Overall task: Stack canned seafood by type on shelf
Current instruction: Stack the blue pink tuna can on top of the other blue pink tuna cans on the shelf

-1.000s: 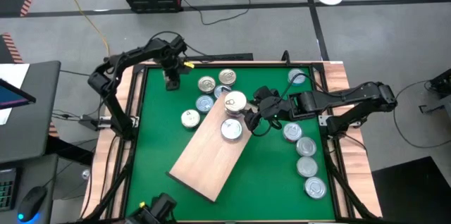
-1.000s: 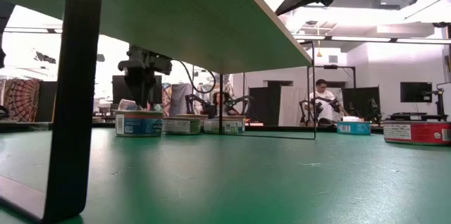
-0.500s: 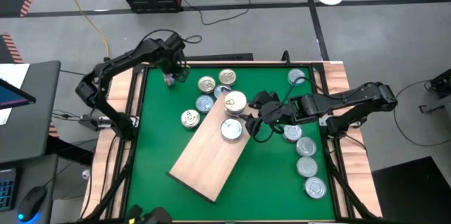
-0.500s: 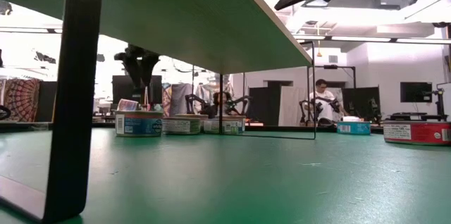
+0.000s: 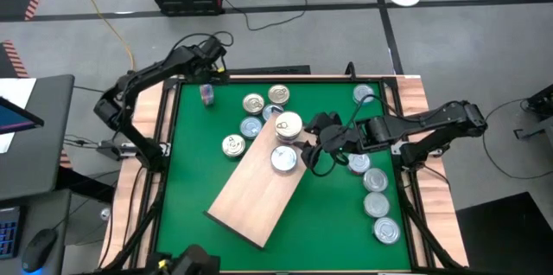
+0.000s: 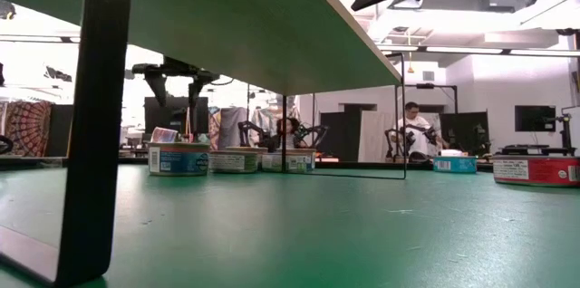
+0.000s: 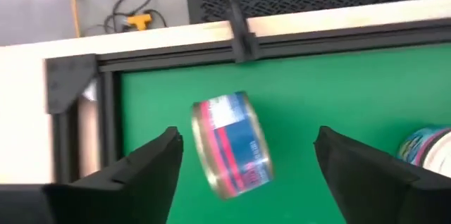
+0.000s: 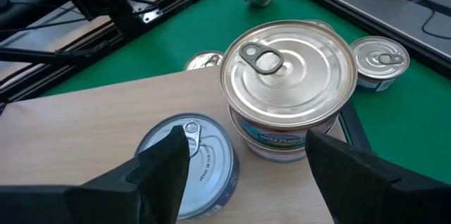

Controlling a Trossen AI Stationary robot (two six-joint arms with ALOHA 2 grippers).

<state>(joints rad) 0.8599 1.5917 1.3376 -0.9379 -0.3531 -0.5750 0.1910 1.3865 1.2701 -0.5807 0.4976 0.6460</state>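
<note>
The shelf (image 5: 259,190) is a tan board raised on dark legs (image 6: 95,116), lying slantwise mid-table. On its far end stand a stack of two tins (image 8: 289,76) and one silver-lidded tin (image 8: 187,160). My right gripper (image 8: 245,139) hovers open beside them at the shelf's right edge, fingers pointing in toward them. At the table's far left corner a red-and-blue tin (image 7: 231,145) stands on its rim on the green mat. My left gripper (image 5: 210,57) hangs open above that tin, clear of it. Other canned seafood lies flat on the mat (image 5: 253,103).
Several tins cluster by the shelf's far left side (image 5: 251,126) (image 5: 232,145). Several more run in a line along the table's right edge (image 5: 378,204), and one sits at the far right corner (image 5: 364,94). A black frame rims the table (image 7: 106,69). A person sits in the room beyond (image 6: 417,129).
My left gripper has risen from the red-and-blue tin, rolled its wrist about a quarter turn and spread its fingers wide, letting go. The tin stays on its rim at the far left corner.
</note>
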